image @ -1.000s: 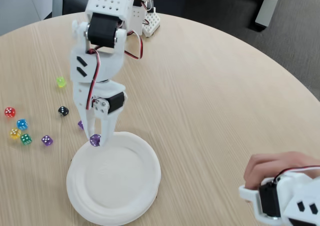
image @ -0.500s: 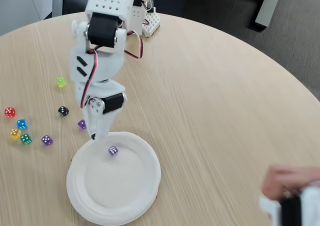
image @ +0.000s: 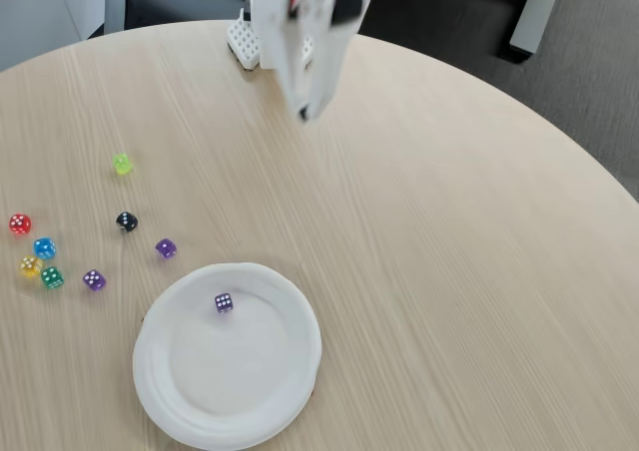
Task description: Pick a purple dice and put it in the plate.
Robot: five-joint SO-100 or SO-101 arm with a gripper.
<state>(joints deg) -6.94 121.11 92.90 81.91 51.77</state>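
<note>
I am lifting my tool (image: 305,112), blurred so I cannot tell its jaws, well away from the plate (image: 290,371); the dice (image: 224,302) is lying inside, so I am clearing without disturbing it.

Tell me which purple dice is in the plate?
The purple dice lying inside the white plate, near its upper edge. The other two purple dice sit on the table left of it.

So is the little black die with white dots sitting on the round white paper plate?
No, the little black die sits on the wooden table, up and left of the round white paper plate.
</note>
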